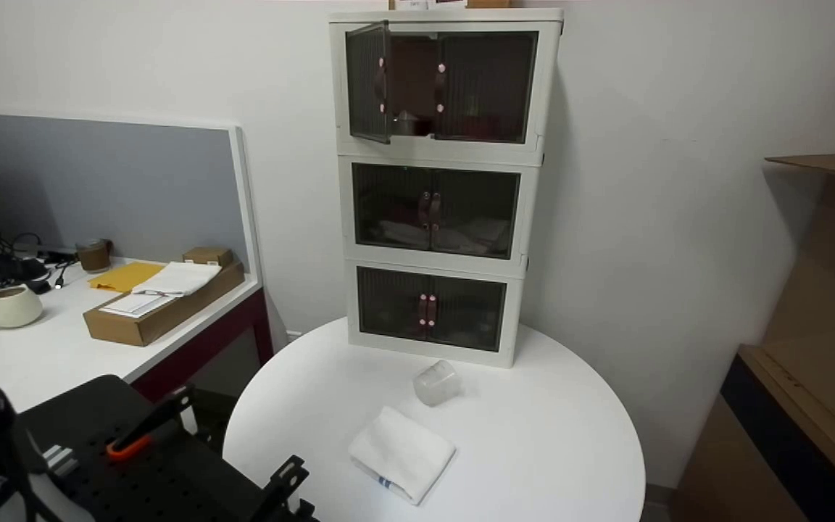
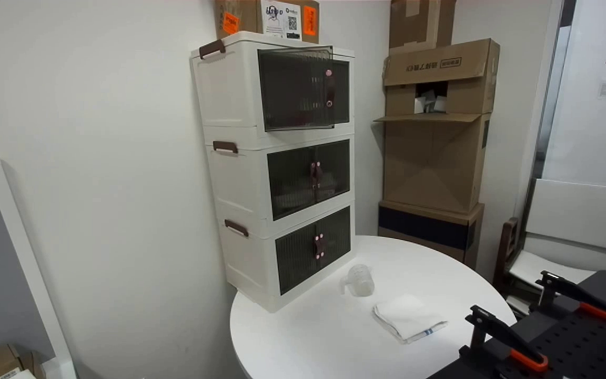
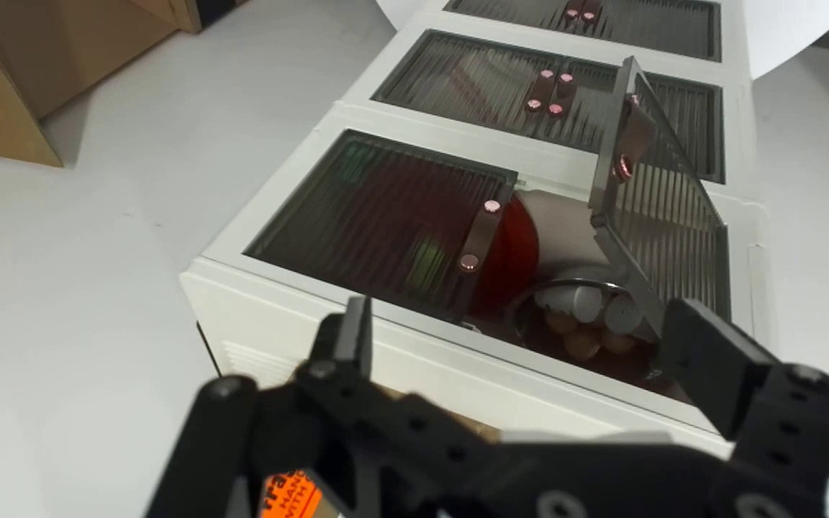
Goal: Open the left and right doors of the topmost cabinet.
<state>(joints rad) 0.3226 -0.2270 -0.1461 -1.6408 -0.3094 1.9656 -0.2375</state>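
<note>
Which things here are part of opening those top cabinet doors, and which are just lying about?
For the job:
topmost cabinet
left door, standing open
right door, closed
robot's hand, open

Just lying about:
folded white cloth
clear cup
cream mug
yellow envelope

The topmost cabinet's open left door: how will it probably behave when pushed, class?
The left door would probably swing rather than slide, since it angles out from its outer edge. It is likely stiff, as it looks flat with no sag. It may be light for its size, since it looks thin for its breadth.
</note>
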